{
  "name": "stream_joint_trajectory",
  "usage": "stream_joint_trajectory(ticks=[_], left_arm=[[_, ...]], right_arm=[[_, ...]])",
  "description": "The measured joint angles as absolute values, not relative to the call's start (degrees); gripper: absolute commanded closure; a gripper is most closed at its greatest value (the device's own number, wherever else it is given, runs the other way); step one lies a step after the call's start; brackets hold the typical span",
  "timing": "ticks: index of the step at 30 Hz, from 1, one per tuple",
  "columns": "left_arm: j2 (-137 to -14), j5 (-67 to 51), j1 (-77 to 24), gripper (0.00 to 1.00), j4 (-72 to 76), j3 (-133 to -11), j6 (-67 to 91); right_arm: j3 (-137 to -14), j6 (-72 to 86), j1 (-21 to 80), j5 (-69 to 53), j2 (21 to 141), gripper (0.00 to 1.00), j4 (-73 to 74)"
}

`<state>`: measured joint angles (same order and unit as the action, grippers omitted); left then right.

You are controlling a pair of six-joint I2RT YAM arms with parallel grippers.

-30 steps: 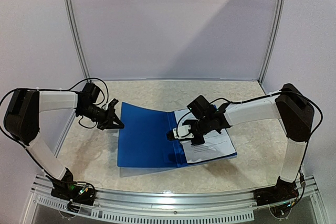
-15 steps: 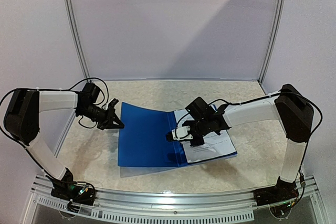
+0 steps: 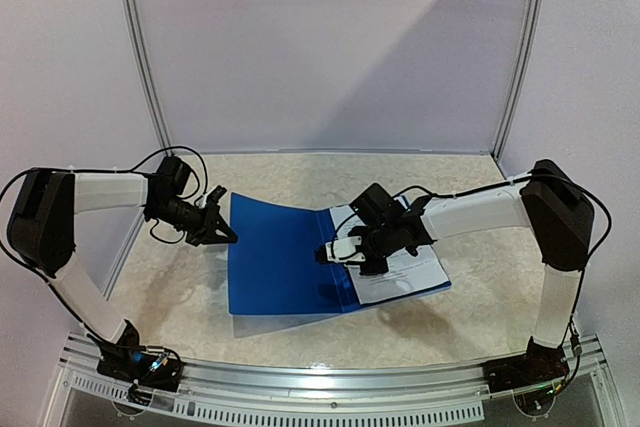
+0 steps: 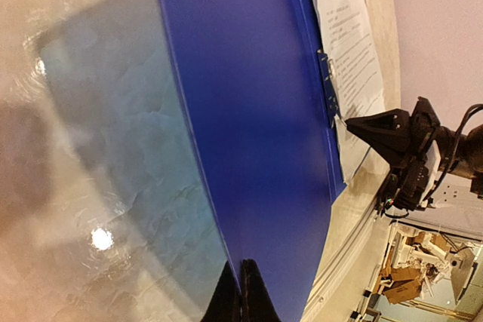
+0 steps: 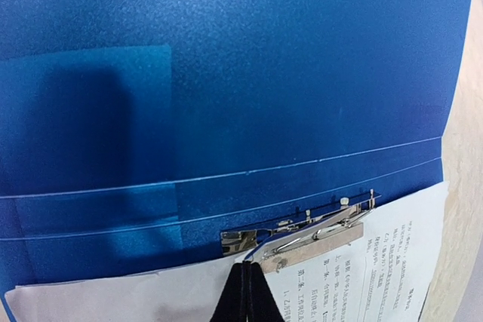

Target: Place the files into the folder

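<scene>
The blue folder lies open on the table, its left cover tilted up. My left gripper is shut on that cover's far left edge, as the left wrist view shows with the cover between the fingers. The files, white printed sheets, lie on the folder's right half under the metal clip. My right gripper is shut, its tips touching the end of the clip's lever, over the files. The clip and files also show in the left wrist view.
The table is beige marble-patterned, walled by white panels at the back and sides. A metal rail runs along the near edge, by the arm bases. Blue folder plastic fills most of the right wrist view.
My right gripper has crept a little left and farther along the spine. The folder's left cover has risen slightly in my left gripper.
</scene>
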<state>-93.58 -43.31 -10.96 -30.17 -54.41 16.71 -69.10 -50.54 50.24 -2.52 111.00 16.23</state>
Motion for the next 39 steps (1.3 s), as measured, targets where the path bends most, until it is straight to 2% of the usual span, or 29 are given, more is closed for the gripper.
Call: stream_joint_trajectory(ticks=[39], left_arm=[[-93.6, -43.7, -11.0, 1.00, -29.6, -54.5, 16.5]], right_arm=[[-70.8, -46.9, 51.8, -1.9, 113.3, 1.00, 16.6]])
